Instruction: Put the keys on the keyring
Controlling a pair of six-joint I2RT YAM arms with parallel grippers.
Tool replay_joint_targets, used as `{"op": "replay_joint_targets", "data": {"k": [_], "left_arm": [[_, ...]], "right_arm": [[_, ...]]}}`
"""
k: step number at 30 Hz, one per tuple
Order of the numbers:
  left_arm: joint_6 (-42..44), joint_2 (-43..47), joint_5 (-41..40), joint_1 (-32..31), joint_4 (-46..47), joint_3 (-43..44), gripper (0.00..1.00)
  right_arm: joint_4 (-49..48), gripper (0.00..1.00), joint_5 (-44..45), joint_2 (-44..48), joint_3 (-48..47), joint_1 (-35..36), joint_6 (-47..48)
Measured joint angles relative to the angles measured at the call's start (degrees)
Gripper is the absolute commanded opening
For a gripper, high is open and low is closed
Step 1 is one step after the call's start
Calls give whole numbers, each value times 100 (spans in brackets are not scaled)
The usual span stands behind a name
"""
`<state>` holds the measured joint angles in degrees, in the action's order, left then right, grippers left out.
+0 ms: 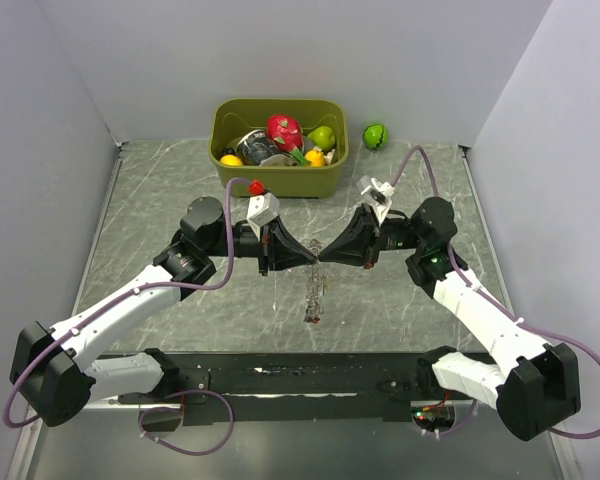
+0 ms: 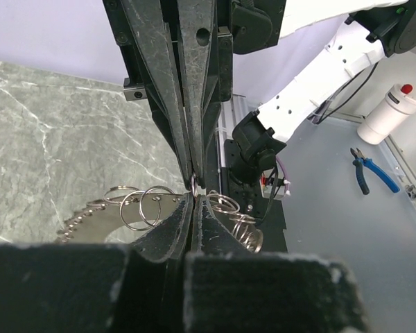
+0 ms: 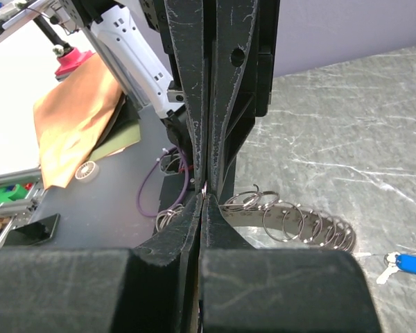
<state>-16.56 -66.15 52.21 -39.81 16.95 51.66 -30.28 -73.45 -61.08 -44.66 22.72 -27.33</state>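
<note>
Metal keyring, midway between the table's side edges, is pinched tight by left gripper and right gripper. Blue key lies loose, not on yet.

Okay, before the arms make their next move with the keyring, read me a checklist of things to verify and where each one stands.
1. Left pincer shut: ok.
2. Right pincer shut: ok.
3. The two pincers meeting tip to tip: ok.
4. A key held between the tips: no, only a small metal ring shows there.
5. Keyring in view below the tips: ok.
6. Blue key on the keyring: not ok, it lies apart from it.
</note>
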Motion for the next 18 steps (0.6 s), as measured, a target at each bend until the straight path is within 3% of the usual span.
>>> {"op": "replay_joint_targets", "data": {"k": [5,10,14,18], "left_arm": [[59,0,2,0,-55,2,1],[122,0,-31,-2,-101,15,1],[240,4,-144,-31,-236,15,1],[339,44,-221,-50,-363,13,1]], "right_arm": [[-24,1,-42,-31,0,0,-42],[-20,23,-7,-26,11,2,-48],[-24,56,146,37,22,46,0],[-17,76,280,125,22,66,20]]}}
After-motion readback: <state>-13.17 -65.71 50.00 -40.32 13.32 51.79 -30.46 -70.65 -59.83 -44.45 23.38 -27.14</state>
